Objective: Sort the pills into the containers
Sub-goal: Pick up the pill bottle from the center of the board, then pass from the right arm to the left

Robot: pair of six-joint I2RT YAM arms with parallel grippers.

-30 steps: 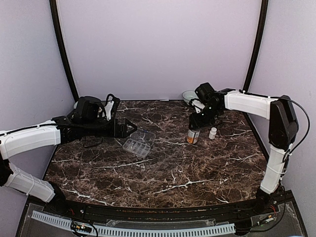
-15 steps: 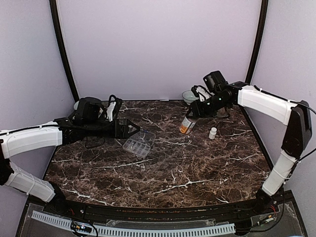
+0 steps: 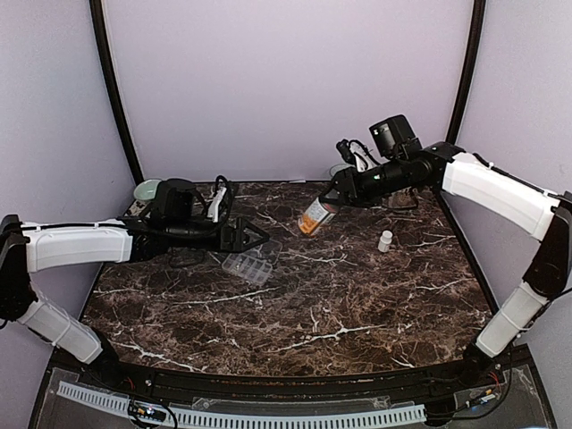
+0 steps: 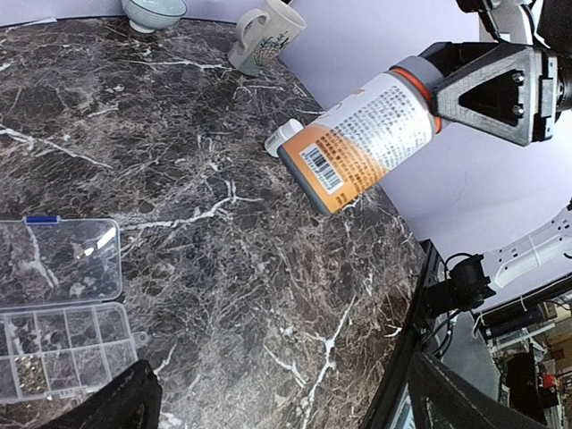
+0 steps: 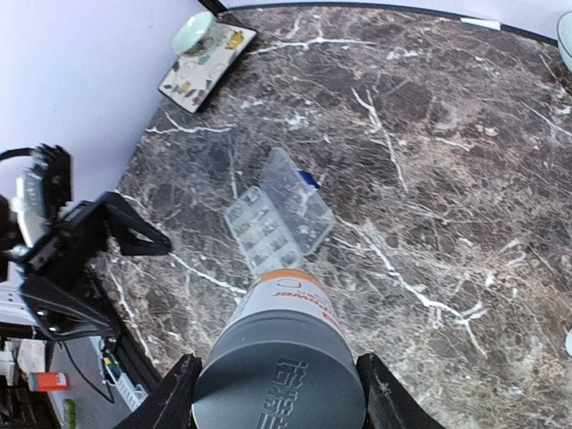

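Nearby, organizer box (image 3: 250, 260) just beside spread left claw (image 3: 256, 234)

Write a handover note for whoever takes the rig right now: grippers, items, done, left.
Left gripper: open, empty, close by the flat clear-plastic compartment organizer box, whose lid lies open.
Right gripper: shut on the orange-and-white labelled pill bottle, held tilted in the air, right of the box.
Small white cap-like item: on the dark marble table, right side.
Done: lid open, bottle off the table, a few pills in one compartment.
Left: bring bottle over box, sort pills. Bottle capped.
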